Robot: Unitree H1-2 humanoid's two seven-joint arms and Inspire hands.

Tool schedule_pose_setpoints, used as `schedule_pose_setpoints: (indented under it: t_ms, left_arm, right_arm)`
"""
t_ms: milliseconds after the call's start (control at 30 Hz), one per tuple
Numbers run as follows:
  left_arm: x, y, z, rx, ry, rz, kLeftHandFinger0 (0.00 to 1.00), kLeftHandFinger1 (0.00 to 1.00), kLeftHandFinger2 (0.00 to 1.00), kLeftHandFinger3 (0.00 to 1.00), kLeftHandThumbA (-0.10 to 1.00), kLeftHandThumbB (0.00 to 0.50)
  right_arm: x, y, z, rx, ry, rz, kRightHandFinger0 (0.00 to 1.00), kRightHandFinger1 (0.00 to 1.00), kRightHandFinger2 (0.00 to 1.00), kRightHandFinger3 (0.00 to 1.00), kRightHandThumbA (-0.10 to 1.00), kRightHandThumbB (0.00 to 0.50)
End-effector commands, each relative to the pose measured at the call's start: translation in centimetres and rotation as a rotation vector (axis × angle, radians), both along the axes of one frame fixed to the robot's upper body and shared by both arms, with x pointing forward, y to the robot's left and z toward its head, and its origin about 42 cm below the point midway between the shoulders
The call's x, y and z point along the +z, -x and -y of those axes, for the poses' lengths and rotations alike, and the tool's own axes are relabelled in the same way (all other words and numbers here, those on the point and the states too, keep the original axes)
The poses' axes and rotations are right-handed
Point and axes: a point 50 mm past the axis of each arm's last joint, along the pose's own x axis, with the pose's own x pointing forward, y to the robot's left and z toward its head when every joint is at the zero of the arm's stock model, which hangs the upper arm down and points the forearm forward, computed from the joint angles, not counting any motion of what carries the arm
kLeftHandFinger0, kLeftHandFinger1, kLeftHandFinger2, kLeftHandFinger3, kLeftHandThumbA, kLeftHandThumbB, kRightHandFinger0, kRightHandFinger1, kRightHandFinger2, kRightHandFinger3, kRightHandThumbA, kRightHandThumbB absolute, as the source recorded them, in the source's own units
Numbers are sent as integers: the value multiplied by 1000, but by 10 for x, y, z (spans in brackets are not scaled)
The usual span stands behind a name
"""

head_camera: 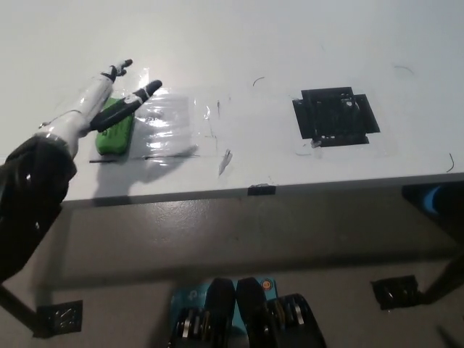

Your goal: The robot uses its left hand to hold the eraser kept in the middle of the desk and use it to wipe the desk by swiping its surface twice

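Desk (290,43), white, is spread across the upper view. A black tape patch (335,117) is fixed right of centre, a clear tape sheet (170,123) left of it. The left hand (109,98) is extended above the green eraser (116,132), fingers (141,93) released and apart, nothing grasped.

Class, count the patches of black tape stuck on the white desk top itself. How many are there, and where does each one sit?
1. A single square patch of black tape sits on the desk toward its right side, well apart from the green eraser on the left.
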Motion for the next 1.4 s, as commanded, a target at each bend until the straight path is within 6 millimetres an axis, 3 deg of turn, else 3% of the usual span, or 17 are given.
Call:
schedule_pose_setpoints:
  t_ms: [0, 100, 200, 300, 400, 433, 500, 567, 667, 833, 933, 1100, 1200, 1267, 1367]
  left_arm:
    - [162, -42, -40, 32, -849, 471, 1000, 1000, 1000, 1000, 1000, 224]
    - [178, -47, -47, 54, -926, 494, 1000, 1000, 1000, 1000, 1000, 240]
    - [180, -49, -51, 69, -975, 502, 1000, 1000, 1000, 1000, 1000, 265]
    - [167, -57, -60, 97, -1157, 517, 1000, 1000, 1000, 1000, 1000, 271]
    - [161, -62, -63, 121, -1180, 502, 1000, 1000, 1000, 1000, 1000, 284]
    - [160, -64, -63, 131, -1166, 499, 1000, 1000, 1000, 1000, 1000, 294]
    - [147, -66, -63, 143, -1101, 497, 1000, 1000, 1000, 1000, 1000, 269]
    - [133, -67, -58, 141, -1039, 478, 1000, 1000, 1000, 1000, 1000, 274]
    - [113, -67, -52, 140, -926, 457, 1000, 1000, 1000, 1000, 1000, 346]
    - [84, -68, -35, 119, -843, 447, 1000, 1000, 1000, 1000, 1000, 312]
    - [63, -68, -25, 125, -729, 439, 1000, 1000, 1000, 1000, 1000, 315]
    - [47, -68, -19, 141, -616, 413, 1000, 1000, 1000, 1000, 1000, 300]
    - [39, -68, -12, 149, -544, 402, 1000, 1000, 1000, 1000, 1000, 302]
    - [25, -68, -5, 146, -520, 345, 1000, 1000, 1000, 1000, 1000, 291]
    - [22, -68, -5, 144, -508, 354, 1000, 1000, 1000, 1000, 1000, 282]
  right_arm:
    - [19, 2, 12, -16, 32, 49, 1000, 1000, 1000, 1000, 1000, 146]
    - [18, 3, 12, -27, 39, 46, 1000, 1000, 1000, 1000, 1000, 144]
    - [18, 3, 12, -21, 35, 52, 1000, 1000, 1000, 1000, 1000, 137]
    - [16, 7, 11, -14, 24, 45, 1000, 1000, 1000, 1000, 1000, 145]
    - [15, 7, 11, -6, 16, 56, 1000, 1000, 1000, 1000, 1000, 160]
    - [17, 6, 11, -4, 12, 57, 1000, 1000, 1000, 1000, 1000, 149]
    - [18, 5, 11, -4, 20, 58, 1000, 1000, 1000, 1000, 1000, 240]
    - [17, 6, 11, -14, 32, 55, 1000, 1000, 1000, 1000, 1000, 272]
    - [17, 7, 11, -10, 21, 52, 1000, 1000, 1000, 1000, 1000, 302]
    - [17, 9, 10, -9, 21, 56, 1000, 1000, 1000, 1000, 1000, 210]
    - [18, 8, 9, -21, 19, 49, 1000, 1000, 1000, 1000, 1000, 194]
    - [19, 6, 7, -9, 16, 56, 1000, 1000, 1000, 1000, 1000, 158]
    - [19, 6, 7, -7, 26, 59, 1000, 1000, 1000, 1000, 1000, 215]
    - [19, 5, 7, -3, 25, 65, 1000, 1000, 1000, 1000, 1000, 282]
    - [21, 1, 5, 0, 27, 68, 1000, 1000, 1000, 1000, 1000, 291]
